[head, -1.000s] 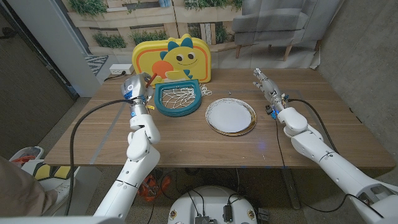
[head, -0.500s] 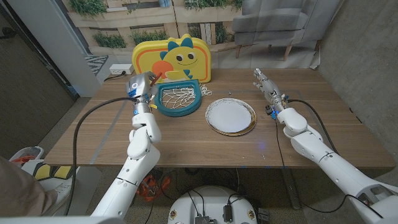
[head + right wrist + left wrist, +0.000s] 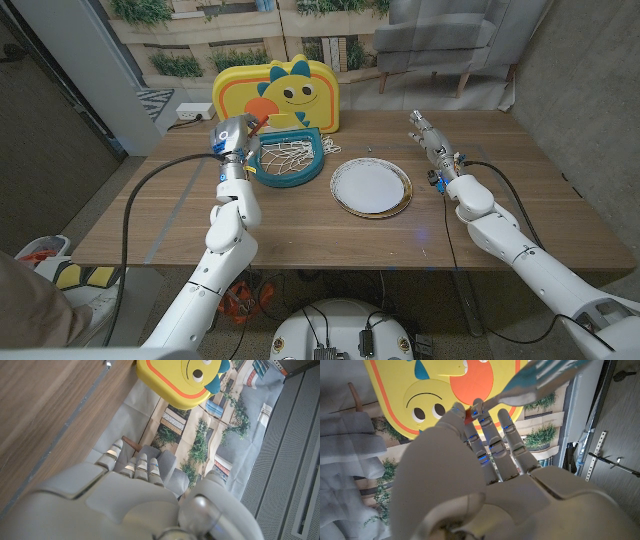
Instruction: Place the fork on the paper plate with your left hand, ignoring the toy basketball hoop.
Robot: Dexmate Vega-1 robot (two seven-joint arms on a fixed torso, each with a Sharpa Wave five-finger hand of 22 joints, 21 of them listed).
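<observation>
Silver and light blue, the fork (image 3: 540, 380) sits pinched in the left hand (image 3: 236, 140), which over the last second has drifted from the hoop's (image 3: 287, 158) nine o'clock side toward its rim. The paper plate (image 3: 371, 186) lies at about four o'clock from it, so the carry looks under way. The right hand (image 3: 428, 137) waits at the plate's two o'clock, fingers straight and together, holding nothing.

The left hand (image 3: 234, 137) was raised at the far left, fingers (image 3: 490, 435) pinched closed. The right hand (image 3: 424, 132) reached far right, fingers straight.
</observation>
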